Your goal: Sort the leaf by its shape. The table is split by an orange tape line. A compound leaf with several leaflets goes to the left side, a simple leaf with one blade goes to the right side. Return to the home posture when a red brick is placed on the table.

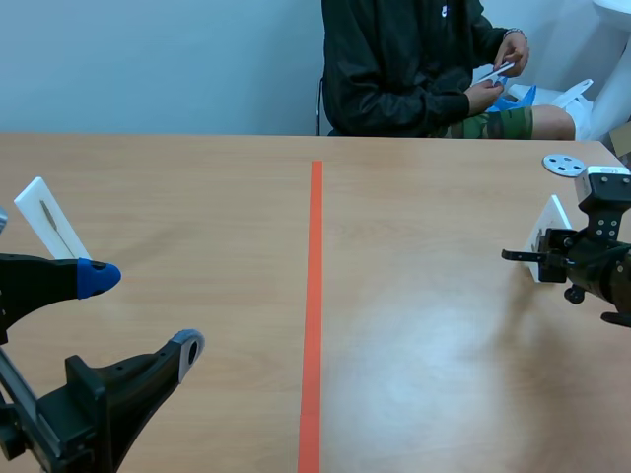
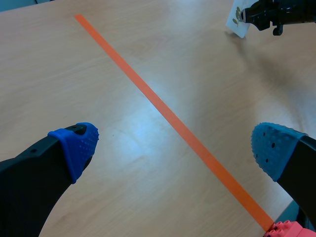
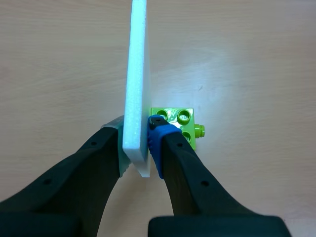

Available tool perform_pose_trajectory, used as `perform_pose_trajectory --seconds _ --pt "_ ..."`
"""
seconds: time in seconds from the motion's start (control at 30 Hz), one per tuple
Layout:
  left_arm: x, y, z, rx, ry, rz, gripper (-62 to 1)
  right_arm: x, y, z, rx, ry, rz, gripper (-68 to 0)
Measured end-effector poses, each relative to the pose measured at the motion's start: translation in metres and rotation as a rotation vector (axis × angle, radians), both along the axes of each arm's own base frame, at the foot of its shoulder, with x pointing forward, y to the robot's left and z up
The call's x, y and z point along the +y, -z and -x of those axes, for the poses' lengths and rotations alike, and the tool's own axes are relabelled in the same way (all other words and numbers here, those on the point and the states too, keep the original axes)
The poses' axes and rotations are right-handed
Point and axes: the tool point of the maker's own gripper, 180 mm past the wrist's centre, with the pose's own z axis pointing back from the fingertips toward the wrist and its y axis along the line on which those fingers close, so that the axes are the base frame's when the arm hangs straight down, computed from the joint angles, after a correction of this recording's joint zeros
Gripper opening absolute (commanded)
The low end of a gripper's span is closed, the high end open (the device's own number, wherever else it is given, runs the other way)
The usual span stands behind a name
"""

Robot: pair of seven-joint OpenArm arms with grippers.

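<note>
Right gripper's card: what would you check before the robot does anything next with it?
1. Grip: right gripper shut on card: ok.
2. Card upright, green brick at its foot: ok.
3. Card stands right of the tape line: ok.
4. Shape of its leaf, one blade or several: cannot tell, too small.
5. Other arm: left gripper open, far from card: ok.
6. Red brick signal: cannot tell; only a red studded piece shows beside the left gripper's finger.
</note>
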Motion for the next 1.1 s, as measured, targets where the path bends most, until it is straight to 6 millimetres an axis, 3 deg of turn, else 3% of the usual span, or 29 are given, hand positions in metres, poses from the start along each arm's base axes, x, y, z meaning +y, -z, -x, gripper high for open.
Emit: perform_pose_trajectory --seconds 0.33,0.57,0.73,0.87,1.1 --pt "0.000 0.000 0.000 0.000 0.000 0.000 1.4 0.000 0.011 0.011 0.033 -0.031 0.051 -63.1" --pt "0.000 0.000 0.000 0.000 0.000 0.000 1.4 0.000 0.011 0.011 0.034 -0.030 0.050 -39.2" --pt "0.000 0.000 0.000 -0.001 0.000 0.000 1.4 0.003 0.009 0.010 0.030 -0.052 0.042 -30.8" --pt "0.000 -0.002 -0.001 -0.008 -0.001 0.006 1.4 0.007 -0.007 0.005 -0.002 -0.125 0.017 -24.9" --pt "0.000 -0.002 -0.001 -0.009 -0.001 0.007 1.4 -0.015 -0.057 -0.010 -0.070 -0.146 0.032 -10.2"
